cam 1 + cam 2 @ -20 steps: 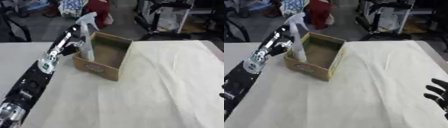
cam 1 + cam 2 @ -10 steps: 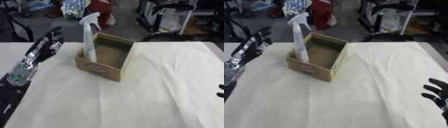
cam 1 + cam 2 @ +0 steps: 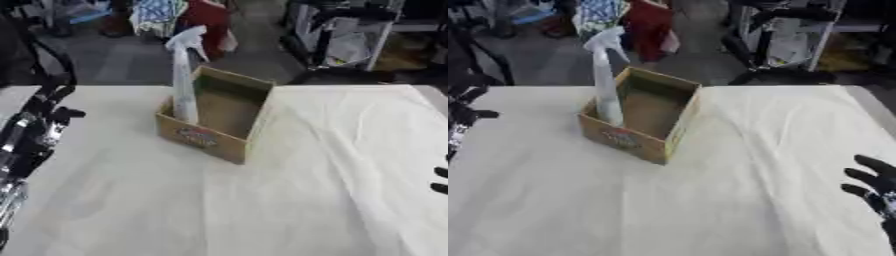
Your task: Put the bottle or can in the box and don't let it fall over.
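Observation:
A pale spray bottle [image 3: 184, 75] stands upright inside the open cardboard box [image 3: 219, 137], against its left wall, with the trigger head well above the rim. My left hand [image 3: 48, 117] is off to the left of the box, apart from it, fingers relaxed and holding nothing. My right hand [image 3: 872, 187] hovers open above the right edge of the table, fingers spread, far from the box.
A wrinkled white cloth [image 3: 306, 190] covers the table. Behind the far edge are a red object [image 3: 206, 22], black chairs and a metal rack [image 3: 346, 35]. My left forearm [image 3: 13, 175] runs along the left side.
My left hand has let go of the bottle and drawn back to the left, away from the box. The bottle stays upright in the box. The right hand has not moved.

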`<state>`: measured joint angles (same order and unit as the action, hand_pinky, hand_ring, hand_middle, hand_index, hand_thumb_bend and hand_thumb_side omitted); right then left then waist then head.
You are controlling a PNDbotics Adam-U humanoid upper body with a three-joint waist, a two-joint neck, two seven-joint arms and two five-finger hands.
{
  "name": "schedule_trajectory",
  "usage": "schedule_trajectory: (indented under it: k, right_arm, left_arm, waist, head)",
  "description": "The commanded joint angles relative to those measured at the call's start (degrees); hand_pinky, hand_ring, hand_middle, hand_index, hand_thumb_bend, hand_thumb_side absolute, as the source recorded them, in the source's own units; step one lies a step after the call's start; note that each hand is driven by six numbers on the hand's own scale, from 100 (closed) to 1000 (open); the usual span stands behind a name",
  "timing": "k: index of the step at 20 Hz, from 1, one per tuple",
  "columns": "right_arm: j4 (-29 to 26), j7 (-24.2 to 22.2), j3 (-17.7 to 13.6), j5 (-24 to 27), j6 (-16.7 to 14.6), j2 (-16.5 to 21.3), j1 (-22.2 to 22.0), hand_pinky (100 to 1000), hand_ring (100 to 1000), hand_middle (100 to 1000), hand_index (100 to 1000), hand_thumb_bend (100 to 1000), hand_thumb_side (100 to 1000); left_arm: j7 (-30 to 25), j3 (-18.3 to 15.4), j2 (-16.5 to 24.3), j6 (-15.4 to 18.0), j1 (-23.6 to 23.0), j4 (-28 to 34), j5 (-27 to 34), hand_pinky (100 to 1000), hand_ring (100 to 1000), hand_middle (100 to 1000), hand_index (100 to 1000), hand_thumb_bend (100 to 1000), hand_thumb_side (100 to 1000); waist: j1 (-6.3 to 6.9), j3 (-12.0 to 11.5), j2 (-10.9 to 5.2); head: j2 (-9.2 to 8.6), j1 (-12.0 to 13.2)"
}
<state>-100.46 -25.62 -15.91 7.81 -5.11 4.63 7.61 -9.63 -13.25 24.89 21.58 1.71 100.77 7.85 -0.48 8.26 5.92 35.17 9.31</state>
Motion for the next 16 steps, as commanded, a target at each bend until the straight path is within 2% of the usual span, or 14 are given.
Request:
schedule_trajectory:
  k: [1,5,11,16]
  right_arm:
    - [-0.22,0.39,-0.53,-0.5,-0.26,1.49,0.06,769,846,867,824,100,552]
    - [0.08,0.5,-0.71,-0.69,-0.53,1.67,-0.4,769,846,867,824,100,552]
    - [0.29,0.5,-0.82,-0.55,-0.68,1.81,-0.61,768,847,868,824,100,555]
    - [0.51,0.61,-0.85,-0.53,-0.66,1.85,-0.64,768,847,868,824,100,558]
  left_arm:
    - [-1.41,-3.48,-4.82,-2.1,-1.29,3.04,-1.56,721,1000,1000,1000,100,699]
    - [-4.38,-5.32,-9.96,-6.2,-1.99,3.1,-5.16,707,1000,1000,1000,100,742]
    - [-5.47,-5.76,-11.4,-7.62,-1.51,3.01,-5.93,701,1000,1000,1000,100,754]
    - [-6.27,-5.43,-12.12,-8.53,-1.31,2.4,-5.96,696,1000,1000,1000,111,776]
  waist:
    - [0.05,-0.49,-0.98]
    - [-0.03,-1.12,-1.34]
    - [-0.16,-1.44,-1.55]
    - [-0.12,-1.5,-1.37]
  head:
    - [0.42,-0.57]
    - [1.36,-0.23]
    - [3.45,0.11]
    - [3.65,0.31]
